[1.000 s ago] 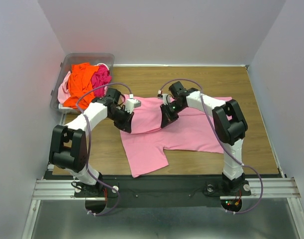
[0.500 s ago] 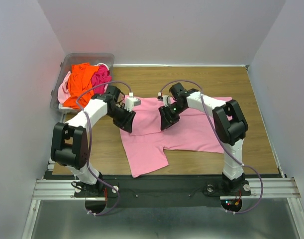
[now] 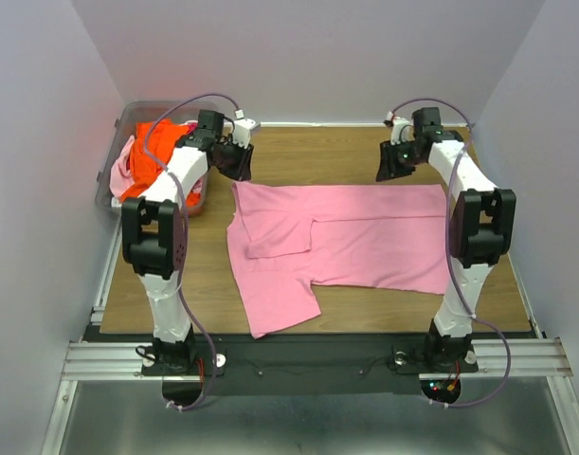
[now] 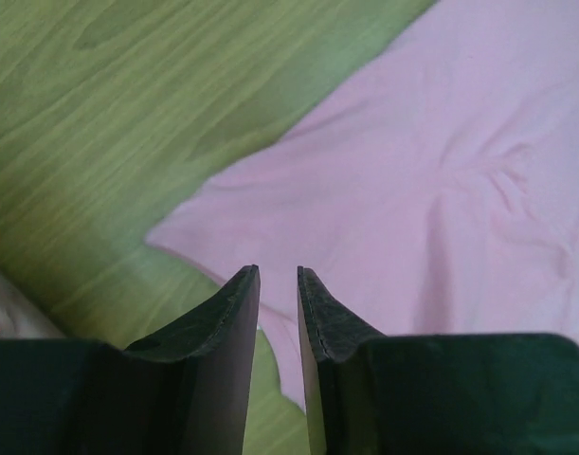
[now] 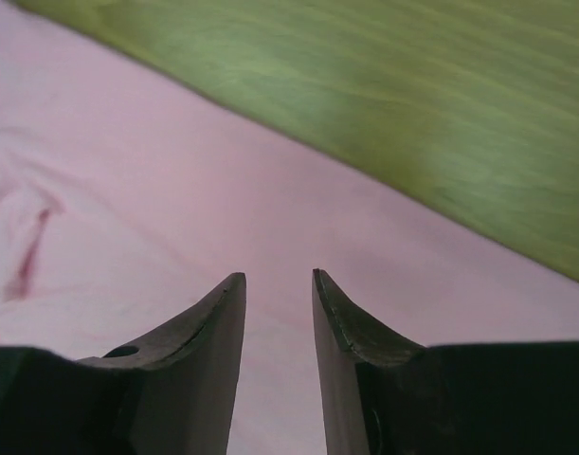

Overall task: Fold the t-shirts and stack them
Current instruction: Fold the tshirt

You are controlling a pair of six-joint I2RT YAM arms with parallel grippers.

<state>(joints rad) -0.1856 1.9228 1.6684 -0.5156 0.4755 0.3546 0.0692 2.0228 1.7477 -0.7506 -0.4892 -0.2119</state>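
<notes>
Smoothly spread, the soft pink t-shirt (image 3: 365,237) lies flat; left pincer (image 4: 278,275) and right pincer (image 5: 278,277) gape narrowly, empty.

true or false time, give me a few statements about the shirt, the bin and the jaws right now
1. The light pink shirt lies spread on the table. True.
2. The bin holds only orange clothes. False: pale pink cloth is in it too.
3. Both sets of jaws grip the shirt. False: both stand open, holding nothing.
4. The left arm and right arm reach to the shirt's far edge. True.
</notes>
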